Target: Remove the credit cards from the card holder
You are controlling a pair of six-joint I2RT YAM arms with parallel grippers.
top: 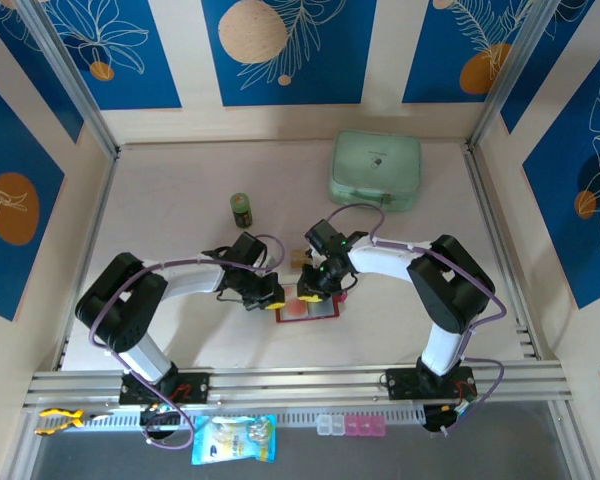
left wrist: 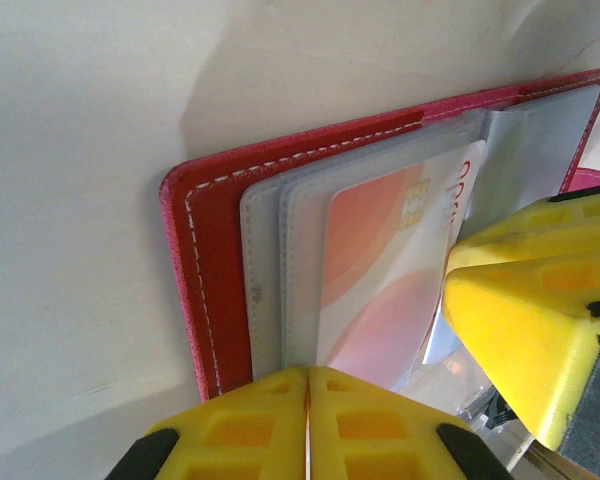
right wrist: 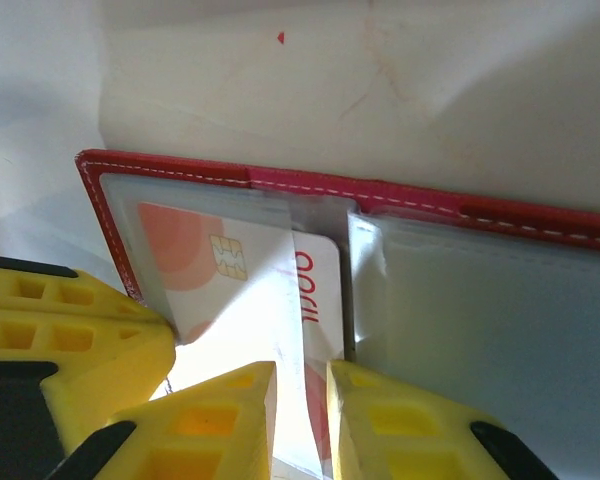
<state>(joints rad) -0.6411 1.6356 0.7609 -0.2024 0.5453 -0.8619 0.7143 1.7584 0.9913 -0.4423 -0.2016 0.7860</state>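
Open card holder (left wrist: 215,300), pink-white credit card (left wrist: 380,270) sleeved inside. Left gripper (left wrist: 307,385) closed at six o'clock, right gripper's finger (left wrist: 520,330) at four.

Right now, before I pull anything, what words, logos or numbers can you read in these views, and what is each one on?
"oo" and a cut-off third letter, in red: white card in the red wallet; the rest is covered.
Same card: gold chip, no other words readable.
Green case: small mark, too small to read.
Can: label too small to read.
Blue packet: print too small to read.
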